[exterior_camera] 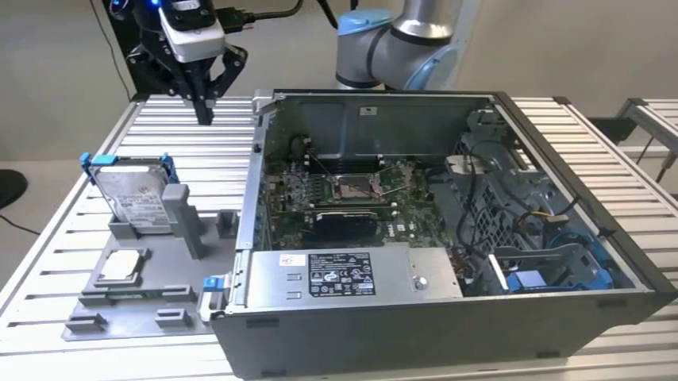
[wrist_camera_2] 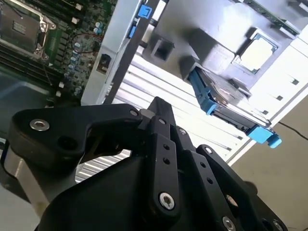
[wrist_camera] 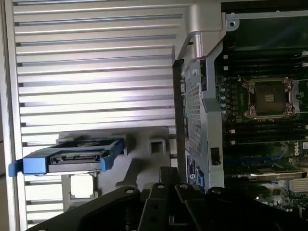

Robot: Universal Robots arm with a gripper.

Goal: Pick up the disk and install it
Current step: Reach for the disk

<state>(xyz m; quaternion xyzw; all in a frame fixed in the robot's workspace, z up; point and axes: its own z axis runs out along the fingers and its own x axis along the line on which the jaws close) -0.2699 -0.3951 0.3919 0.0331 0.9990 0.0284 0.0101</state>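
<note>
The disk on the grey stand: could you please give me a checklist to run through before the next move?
1. The disk stands on edge in the grey stand, within reach: ok.
2. The gripper holds nothing: ok.
3. Jaws open for a grasp: not ok, they are shut.
4. Space between gripper and disk free of obstacles: ok.
5. The case has its side open: ok.
6. The blue-trimmed bay inside the case is free: cannot tell.
</note>
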